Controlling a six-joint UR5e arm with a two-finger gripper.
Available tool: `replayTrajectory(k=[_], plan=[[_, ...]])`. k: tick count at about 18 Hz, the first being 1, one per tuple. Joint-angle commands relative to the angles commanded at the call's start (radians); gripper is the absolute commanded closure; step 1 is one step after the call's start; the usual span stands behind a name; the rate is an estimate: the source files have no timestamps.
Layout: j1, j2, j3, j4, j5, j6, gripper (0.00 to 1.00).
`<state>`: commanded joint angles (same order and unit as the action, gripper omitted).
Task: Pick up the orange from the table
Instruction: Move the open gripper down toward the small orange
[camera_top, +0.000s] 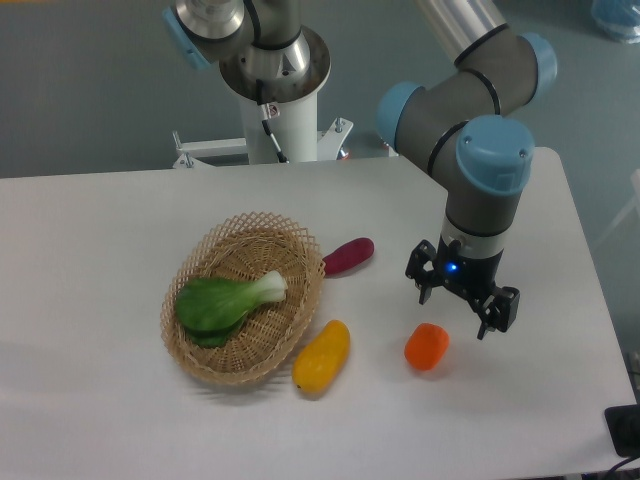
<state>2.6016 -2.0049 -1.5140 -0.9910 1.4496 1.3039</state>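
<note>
End effector (461, 307) agape above orange (427, 346)

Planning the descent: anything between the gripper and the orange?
Nothing. In the camera view only bare table separates the open gripper from the orange.

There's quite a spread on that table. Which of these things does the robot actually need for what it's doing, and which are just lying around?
Part of the job:
- the orange, to be picked up
- the table it lies on
- the gripper, open, just above the orange

Just lying about:
- wicker basket
- leafy green vegetable inside the basket
- yellow fruit
- purple vegetable
</note>
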Motion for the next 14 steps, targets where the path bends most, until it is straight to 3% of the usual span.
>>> replayTrajectory(k=[14], plan=[[-0.012, -0.02, -0.023, 0.008, 0.002, -0.087, 0.0]])
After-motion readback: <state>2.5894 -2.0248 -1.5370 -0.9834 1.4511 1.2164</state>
